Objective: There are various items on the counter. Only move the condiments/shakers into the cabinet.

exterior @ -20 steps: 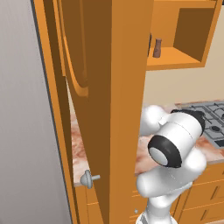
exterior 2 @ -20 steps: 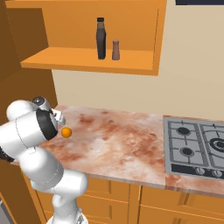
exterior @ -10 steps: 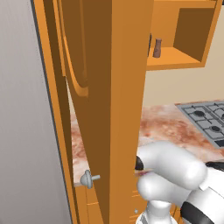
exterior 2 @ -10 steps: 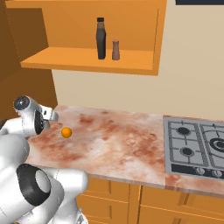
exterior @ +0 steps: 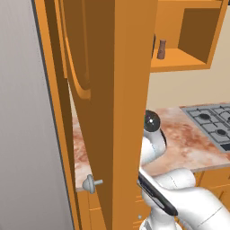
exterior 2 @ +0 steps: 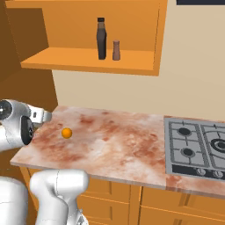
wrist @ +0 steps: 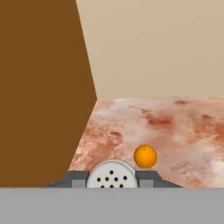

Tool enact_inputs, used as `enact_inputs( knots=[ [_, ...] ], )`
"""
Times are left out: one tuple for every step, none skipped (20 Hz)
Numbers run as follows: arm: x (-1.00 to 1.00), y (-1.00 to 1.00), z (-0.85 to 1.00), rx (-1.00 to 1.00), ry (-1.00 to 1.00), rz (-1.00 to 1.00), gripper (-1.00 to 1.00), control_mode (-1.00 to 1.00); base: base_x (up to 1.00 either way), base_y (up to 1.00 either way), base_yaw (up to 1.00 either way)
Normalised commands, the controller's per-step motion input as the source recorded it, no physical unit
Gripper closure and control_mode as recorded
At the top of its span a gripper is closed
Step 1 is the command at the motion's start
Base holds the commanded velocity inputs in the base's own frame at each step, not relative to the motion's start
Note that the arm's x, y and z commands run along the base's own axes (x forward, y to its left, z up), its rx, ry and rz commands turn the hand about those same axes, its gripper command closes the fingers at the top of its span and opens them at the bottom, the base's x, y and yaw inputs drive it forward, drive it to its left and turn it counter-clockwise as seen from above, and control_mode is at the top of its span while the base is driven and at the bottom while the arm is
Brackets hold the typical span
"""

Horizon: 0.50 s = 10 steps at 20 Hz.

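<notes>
Jaws together, seemingly on a white perforated shaker top [wrist: 111, 175]; gripper [wrist: 111, 178] low over marbled counter [exterior 2: 118, 145], orange ball [exterior 2: 67, 132] just beside. Gas hob [exterior 2: 197, 147] far right.

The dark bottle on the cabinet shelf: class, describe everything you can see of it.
The dark bottle is tall and slim, dark brown with a darker cap above a narrower neck; its surface looks smooth and slightly glossy. It stands upright on the orange cabinet shelf, towards the shelf's right part. The small brown shaker stands just to its right, much shorter, close beside it with a thin gap between them. Nothing else touches the bottle apart from the shelf beneath it.
</notes>
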Motion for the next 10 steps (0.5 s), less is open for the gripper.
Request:
enact_inputs(
  knots=[
    [-0.83,-0.26,1.00,0.00,-0.04,-0.15,1.00,-1.00,0.00,0.00,0.00],
    [-0.65,-0.29,1.00,0.00,-0.10,-0.12,1.00,-1.00,0.00,0.00,0.00],
    [-0.65,-0.26,1.00,0.00,-0.06,-0.08,1.00,-1.00,0.00,0.00,0.00],
    [-0.66,-0.19,1.00,0.00,0.00,-0.06,1.00,-1.00,0.00,0.00,0.00],
    [-0.66,-0.26,1.00,0.00,0.00,-0.11,1.00,-1.00,0.00,0.00,0.00],
    [-0.45,-0.21,1.00,0.00,0.00,-0.13,1.00,-1.00,0.00,0.00,0.00],
    [-0.48,-0.24,1.00,0.00,0.01,-0.12,1.00,-1.00,0.00,0.00,0.00],
    [-0.53,-0.29,1.00,0.00,0.00,-0.13,1.00,-1.00,0.00,0.00,0.00],
    [-0.50,-0.29,1.00,0.00,0.00,-0.14,1.00,-1.00,0.00,0.00,0.00],
    [-0.44,-0.27,1.00,0.00,0.04,-0.14,1.00,-1.00,0.00,0.00,0.00]
  ],
)
